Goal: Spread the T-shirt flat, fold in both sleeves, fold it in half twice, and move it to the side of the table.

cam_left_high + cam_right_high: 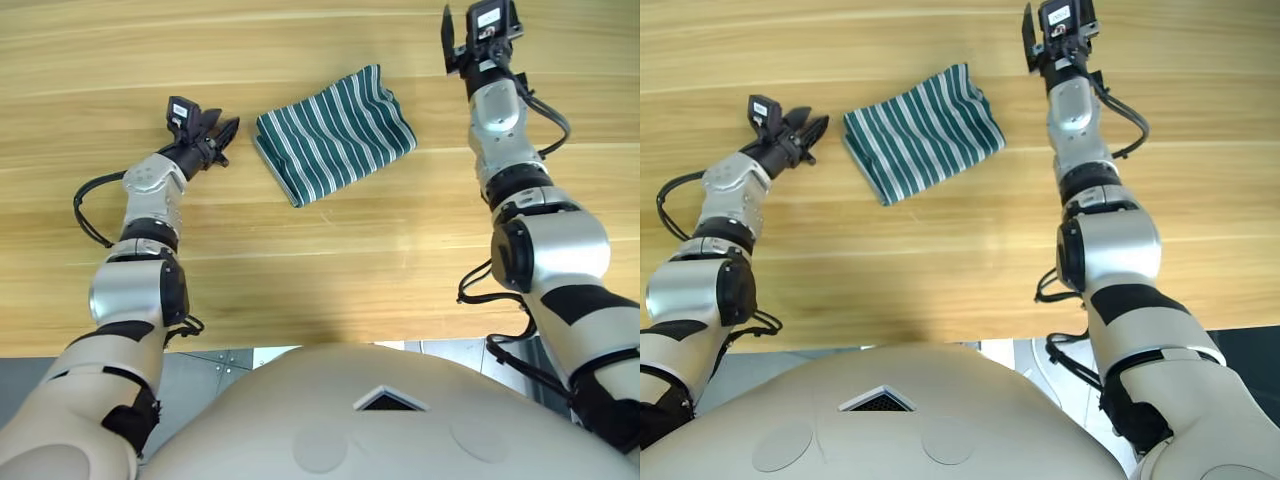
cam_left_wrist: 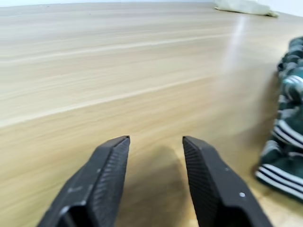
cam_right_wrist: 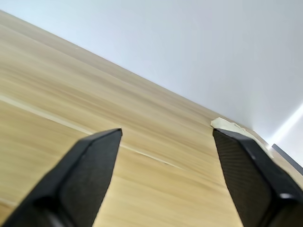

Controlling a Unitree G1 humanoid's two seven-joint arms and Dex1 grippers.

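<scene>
I see the T-shirt (image 1: pixel 335 133), green with white stripes, lying on the wooden table (image 1: pixel 300 260) as a compact folded rectangle, a little left of the table's middle. Its long axis is skewed: it runs from the nearer left toward the farther right, so one corner points at the far edge and the opposite corner points back toward me. The stacked, layered edge is the short side facing left. The left gripper (image 1: pixel 228 140) sits low over the table just beside that short side, apart from the cloth; its fingers (image 2: pixel 111 175) are parted with bare wood between them and hold nothing. The right gripper (image 3: pixel 166 132) is over the far right part of the table, well apart from the T-shirt, with its fingers spread wide and nothing between them. A pale crumpled item (image 2: pixel 244 6) lies at the table's far edge.
</scene>
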